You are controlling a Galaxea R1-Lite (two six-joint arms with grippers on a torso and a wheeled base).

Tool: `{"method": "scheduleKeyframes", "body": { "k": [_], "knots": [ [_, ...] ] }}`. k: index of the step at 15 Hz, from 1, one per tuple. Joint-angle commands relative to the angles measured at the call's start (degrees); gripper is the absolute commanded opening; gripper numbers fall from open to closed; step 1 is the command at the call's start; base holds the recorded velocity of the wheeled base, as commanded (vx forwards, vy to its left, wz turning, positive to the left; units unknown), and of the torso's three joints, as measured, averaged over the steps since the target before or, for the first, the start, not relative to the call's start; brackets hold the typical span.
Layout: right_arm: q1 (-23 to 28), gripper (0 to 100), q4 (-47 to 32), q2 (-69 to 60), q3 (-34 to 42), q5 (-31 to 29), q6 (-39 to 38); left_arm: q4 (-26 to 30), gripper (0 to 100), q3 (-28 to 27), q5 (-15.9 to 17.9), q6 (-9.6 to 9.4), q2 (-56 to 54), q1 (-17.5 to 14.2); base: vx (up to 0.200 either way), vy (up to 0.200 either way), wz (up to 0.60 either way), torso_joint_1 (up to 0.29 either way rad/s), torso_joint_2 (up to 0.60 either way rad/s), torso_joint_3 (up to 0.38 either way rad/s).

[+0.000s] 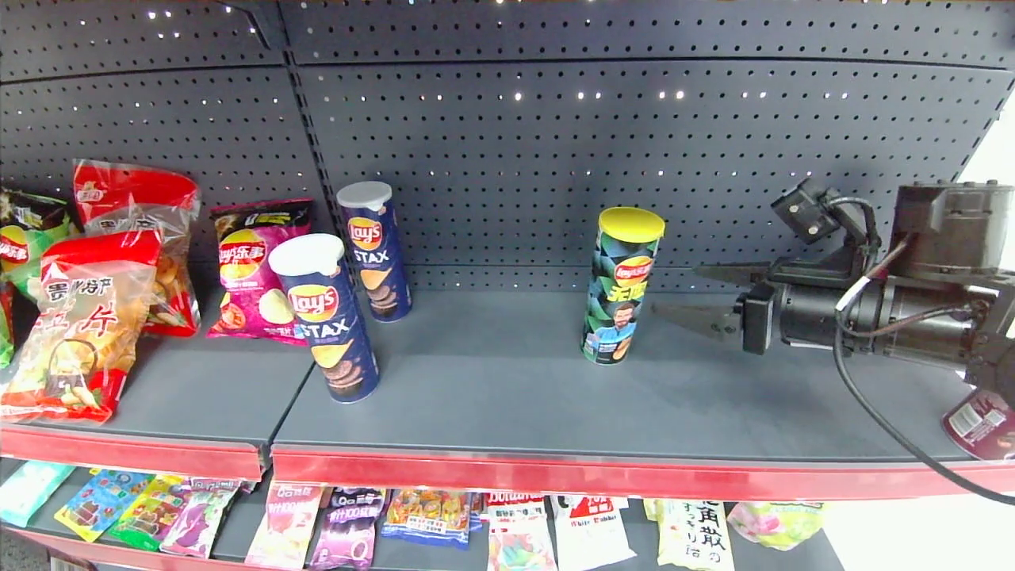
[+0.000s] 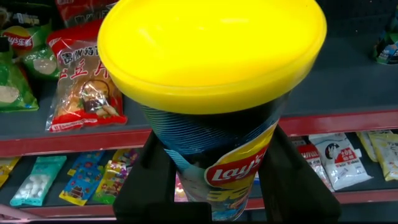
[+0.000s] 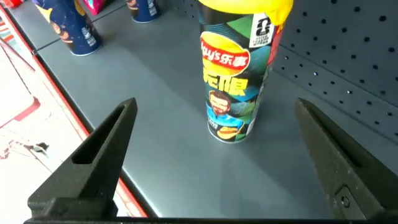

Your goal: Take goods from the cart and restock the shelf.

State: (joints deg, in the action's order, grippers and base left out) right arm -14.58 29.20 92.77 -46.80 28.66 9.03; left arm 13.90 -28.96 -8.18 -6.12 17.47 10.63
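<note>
While my right claw [image 1: 678, 292] hangs low over the shelf [image 1: 492, 381], fingers spread wide apart, I list:

Item one: yellow-lidded chip can [image 1: 622, 293], upright on the shelf, standing free. It is just beside my right claw, to its left, in line with the open gap. The tips point at it and do not touch it.

Item two: second chip can [image 2: 211, 50], same yellow lid, clamped between the fingers of my left claw [image 2: 217, 143], out in front of the shelves.

Further left on the shelf: two blue cans [image 1: 325, 317], upright, white lids; then snack bags [image 1: 87, 325].
</note>
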Motion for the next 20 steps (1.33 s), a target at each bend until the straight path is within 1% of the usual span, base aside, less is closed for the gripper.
{"method": "scheduleKeyframes", "body": {
  "k": [1,3,5,6,7,8,9,13,15,16,17,20],
  "knots": [
    [-0.1,100,-0.02,1.18,-0.13,0.43,0.11,-0.01,0,0.05,0.01,-0.12,0.2,0.0,0.0,0.0,0.0,0.0,0.0,0.0],
    [-0.1,100,0.16,3.29,-0.92,0.26,1.43,-0.01,0,-0.04,-0.08,-0.21,-0.07,0.0,0.0,0.0,0.0,0.0,0.0,0.0],
    [-0.01,100,0.33,5.49,-2.59,0.17,2.22,-0.01,0,-0.04,-0.08,-0.82,-0.15,0.0,0.0,0.0,0.0,0.0,0.0,0.0],
    [-0.01,100,0.33,5.75,-2.77,0.26,2.22,-0.01,0,-0.04,-0.08,-0.82,-0.15,-0.08,0.0,0.0,0.0,0.0,0.0,0.0],
    [-0.1,100,0.33,7.51,-4.88,1.75,2.13,0.08,0,0.05,-0.35,-0.82,-0.24,0.0,0.0,0.0,0.0,0.0,0.0,0.0],
    [-0.1,100,0.25,7.69,-5.06,2.1,2.13,0.08,0,0.05,-0.35,-0.82,-0.24,-0.08,0.0,0.0,0.0,0.0,0.0,0.0],
    [0.17,100,0.25,9.62,-7.43,4.83,2.22,0.08,0,0.22,-0.52,-0.82,-0.24,-0.08,0.0,0.0,0.0,0.0,0.0,0.0],
    [1.13,100,0.33,12.0,-8.84,6.23,2.22,0.08,0,0.05,-0.7,-1.09,-0.07,-0.08,0.0,0.0,0.0,0.0,0.0,0.0],
    [1.75,100,0.33,14.1,-11.12,6.94,2.22,0.08,0,0.22,-0.7,-1.79,0.02,-0.08,0.0,0.0,0.0,0.0,0.0,0.0],
    [1.92,100,0.33,14.54,-11.91,7.73,2.22,0.08,0,0.22,-0.7,-1.79,0.11,-0.08,0.0,0.0,0.0,0.0,0.0,0.0],
    [2.28,100,0.33,15.25,-12.88,10.01,2.22,0.08,0,0.14,-0.7,-1.79,0.37,-0.08,0.0,0.0,0.0,0.0,0.0,0.0],
    [3.42,100,0.25,17.44,-15.95,13.44,2.22,0.08,0,0.22,-0.7,-1.88,0.46,-0.08,0.0,0.0,0.0,0.0,0.0,0.0]
  ]
}}
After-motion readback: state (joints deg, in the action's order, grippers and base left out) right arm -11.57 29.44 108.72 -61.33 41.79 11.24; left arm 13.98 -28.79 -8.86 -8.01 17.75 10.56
